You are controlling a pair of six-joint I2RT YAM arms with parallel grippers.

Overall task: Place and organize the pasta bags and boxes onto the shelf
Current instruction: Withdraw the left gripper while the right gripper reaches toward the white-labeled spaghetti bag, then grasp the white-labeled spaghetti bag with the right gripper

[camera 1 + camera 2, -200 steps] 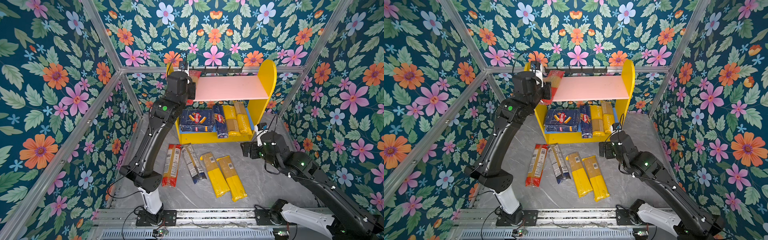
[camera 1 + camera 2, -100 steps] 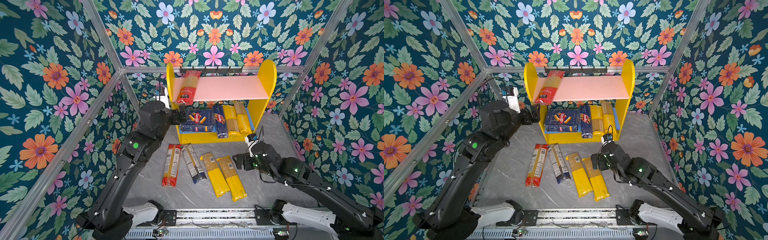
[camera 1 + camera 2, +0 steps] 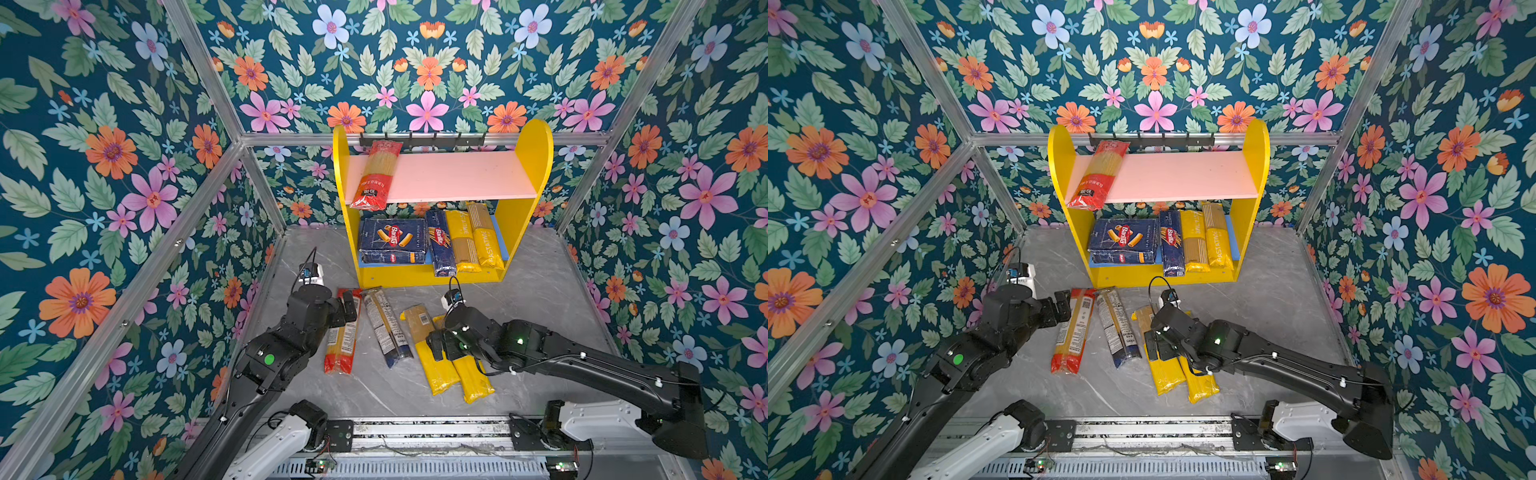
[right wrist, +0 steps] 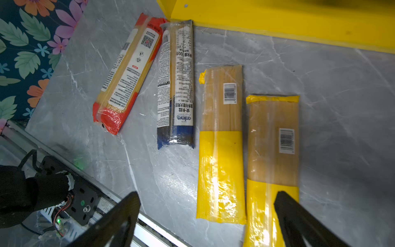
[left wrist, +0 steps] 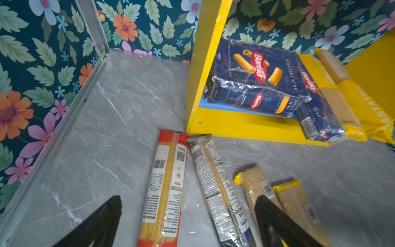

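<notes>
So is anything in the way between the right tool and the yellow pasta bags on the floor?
Nothing visible is in the way. The right tool is open, pointing down at the yellow bags on the floor, with only air between. The red bag and blue-ended bag lie to the side.

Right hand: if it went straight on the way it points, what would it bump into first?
Probably the yellow spaghetti bag lying between the right hand's open fingers; depth is unclear.
</notes>
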